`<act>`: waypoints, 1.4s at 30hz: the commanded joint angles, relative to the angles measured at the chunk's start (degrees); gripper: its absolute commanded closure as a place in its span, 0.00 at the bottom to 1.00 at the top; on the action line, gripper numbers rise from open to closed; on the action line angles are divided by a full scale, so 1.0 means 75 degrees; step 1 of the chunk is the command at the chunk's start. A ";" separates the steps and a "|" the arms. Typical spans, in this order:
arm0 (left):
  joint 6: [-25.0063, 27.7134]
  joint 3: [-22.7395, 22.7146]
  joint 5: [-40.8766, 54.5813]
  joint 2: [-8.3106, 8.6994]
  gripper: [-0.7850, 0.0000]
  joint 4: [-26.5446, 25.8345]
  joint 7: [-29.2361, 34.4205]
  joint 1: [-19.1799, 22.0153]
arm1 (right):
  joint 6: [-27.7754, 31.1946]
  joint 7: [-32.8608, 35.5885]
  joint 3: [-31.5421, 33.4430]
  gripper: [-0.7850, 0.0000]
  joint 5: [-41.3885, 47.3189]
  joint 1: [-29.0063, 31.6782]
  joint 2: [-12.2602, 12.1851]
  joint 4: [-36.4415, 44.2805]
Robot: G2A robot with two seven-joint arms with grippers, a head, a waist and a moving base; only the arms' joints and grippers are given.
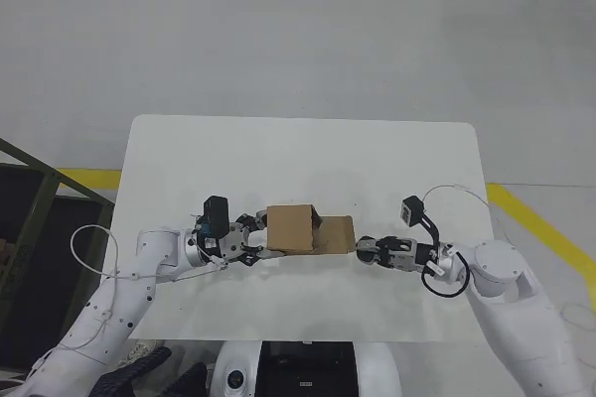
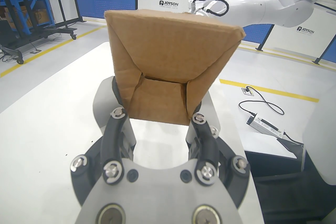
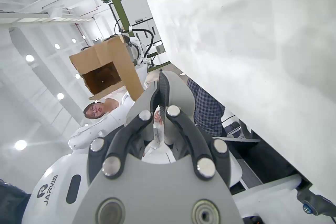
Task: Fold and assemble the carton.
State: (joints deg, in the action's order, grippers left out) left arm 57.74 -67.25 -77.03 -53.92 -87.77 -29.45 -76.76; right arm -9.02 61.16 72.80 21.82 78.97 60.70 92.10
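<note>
White matte table [image 1: 179, 159], brown corrugated carton [image 2: 168, 51] gripped by left fingers [image 2: 103, 104]

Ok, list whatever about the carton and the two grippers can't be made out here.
1. Gripping faces of the left gripper's tips: in the left wrist view, the carton covers them.
2. Whether the right gripper touches the carton's flap: too small in the top view; in the right wrist view the flap's distance from the fingers is hard to judge.
3. The carton's inside: too dark in the right wrist view.

Overhead camera looks down at the table [image 1: 298, 159]; both wrist cameras face the carton [image 1: 290, 228] from opposite ends.
</note>
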 commanded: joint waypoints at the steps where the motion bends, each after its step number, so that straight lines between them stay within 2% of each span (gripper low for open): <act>1: 0.0000 0.0000 0.0000 0.0000 0.65 0.0000 0.0000 0.0000 | 0.0186 0.0011 -0.0296 1.00 0.0270 -0.0094 0.0063 -0.0149; 4: 0.0000 0.0000 0.0000 0.0000 0.64 0.0000 0.0000 0.0000 | 0.0679 0.0041 -0.0648 1.00 0.0835 -0.0294 0.0176 -0.0351; 10: 0.0000 0.0000 0.0000 0.0000 0.63 0.0000 0.0000 0.0000 | 0.1291 -0.0161 -0.0748 1.00 0.1060 -0.0615 0.0247 -0.0387; 21: 0.0000 0.0000 0.0000 0.0000 0.61 0.0000 0.0000 0.0000 | 0.1322 -0.0079 -0.1107 1.00 0.1177 -0.1055 0.0331 -0.0332; 28: 0.0000 0.0000 0.0000 0.0000 0.60 0.0000 0.0000 0.0000 | 0.1137 0.0036 -0.1025 1.00 0.1108 -0.1201 0.0304 -0.0086; 30: 0.0000 0.0000 0.0000 0.0000 0.60 0.0000 0.0000 0.0000 | 0.1048 0.0068 -0.0977 0.93 0.1052 -0.1214 0.0286 0.0002; 32: 0.0000 0.0000 0.0000 0.0000 0.60 0.0000 0.0000 0.0000 | 0.1002 0.0103 -0.0931 0.81 0.1003 -0.1222 0.0269 0.0087; 33: 0.0000 0.0000 0.0000 0.0000 0.60 0.0000 0.0000 0.0000 | 0.0978 0.0113 -0.0908 0.72 0.0978 -0.1226 0.0261 0.0124; 42: 0.0000 0.0000 0.0000 0.0000 0.59 0.0000 0.0000 0.0000 | 0.0821 0.0137 -0.0850 0.72 0.0758 -0.1299 0.0217 0.0342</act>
State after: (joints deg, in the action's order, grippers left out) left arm 57.74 -67.25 -77.03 -53.92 -87.77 -29.45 -76.76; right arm -2.84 62.24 66.52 27.63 69.36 62.33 94.65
